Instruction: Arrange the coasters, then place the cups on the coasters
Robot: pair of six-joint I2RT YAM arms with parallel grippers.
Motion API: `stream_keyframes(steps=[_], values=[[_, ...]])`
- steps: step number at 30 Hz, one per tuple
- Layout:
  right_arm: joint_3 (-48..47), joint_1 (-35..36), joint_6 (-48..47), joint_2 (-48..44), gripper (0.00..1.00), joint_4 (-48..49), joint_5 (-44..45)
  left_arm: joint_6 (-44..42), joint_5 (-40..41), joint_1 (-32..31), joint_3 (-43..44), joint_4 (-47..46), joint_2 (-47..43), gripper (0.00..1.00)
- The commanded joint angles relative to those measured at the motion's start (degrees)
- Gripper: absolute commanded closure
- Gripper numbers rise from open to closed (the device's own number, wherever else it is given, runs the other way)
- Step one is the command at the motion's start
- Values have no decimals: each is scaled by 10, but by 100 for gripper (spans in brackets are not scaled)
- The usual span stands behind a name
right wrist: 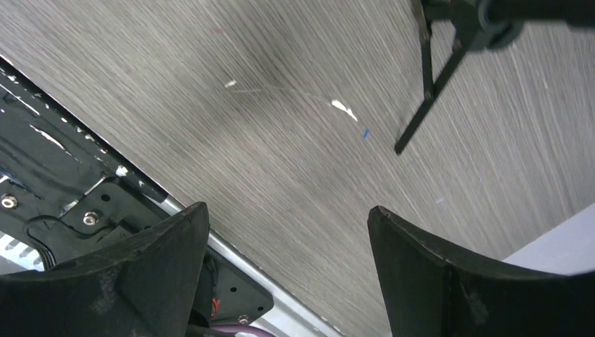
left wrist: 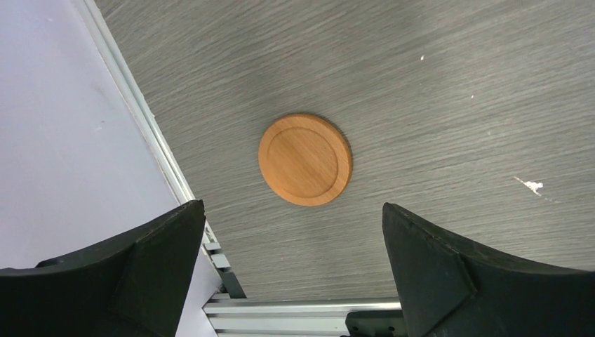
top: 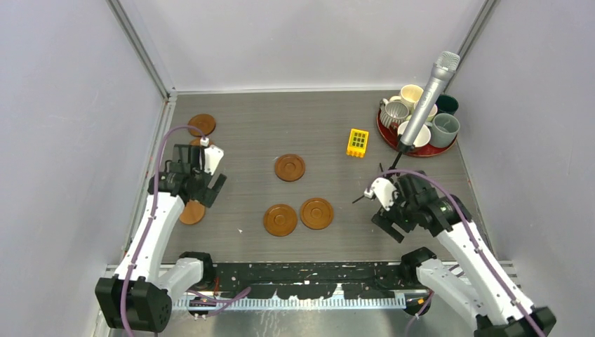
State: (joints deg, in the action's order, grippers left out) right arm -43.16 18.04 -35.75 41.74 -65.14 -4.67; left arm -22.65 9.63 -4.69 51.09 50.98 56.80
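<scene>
Several brown wooden coasters lie on the grey table: one [top: 202, 124] at the far left with another [top: 196, 142] half hidden by the left arm, one [top: 290, 167] in the middle, two side by side [top: 280, 220] [top: 316, 213] near the front. Another coaster [top: 191, 212] [left wrist: 305, 159] lies just ahead of my left gripper [top: 210, 191] [left wrist: 293, 239], which is open and empty above the table. The cups [top: 394, 112] stand bunched on a red tray [top: 414, 152] at the far right. My right gripper [top: 386, 226] [right wrist: 288, 232] hangs open and empty over bare table near the front edge.
A silver microphone [top: 428, 98] on a black stand leans over the tray; a stand leg [right wrist: 421, 112] reaches down close to my right gripper. A yellow block [top: 358, 142] sits left of the tray. The left wall and rail [left wrist: 161, 154] run close beside my left gripper.
</scene>
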Motion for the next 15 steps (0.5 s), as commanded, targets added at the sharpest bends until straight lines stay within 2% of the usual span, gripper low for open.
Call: stream_keyframes(steps=[1, 5, 11, 15], values=[[-3, 97, 74, 47, 12, 80, 77, 27, 8, 3, 44, 0, 9, 0], [-25, 173, 125, 117, 12, 133, 97, 47, -8, 4, 77, 39, 35, 0], [-62, 245, 148, 190, 12, 190, 103, 70, -59, 35, 151, 77, 113, 0], [-105, 275, 152, 243, 12, 201, 87, 78, -59, 61, 205, 72, 180, 0]])
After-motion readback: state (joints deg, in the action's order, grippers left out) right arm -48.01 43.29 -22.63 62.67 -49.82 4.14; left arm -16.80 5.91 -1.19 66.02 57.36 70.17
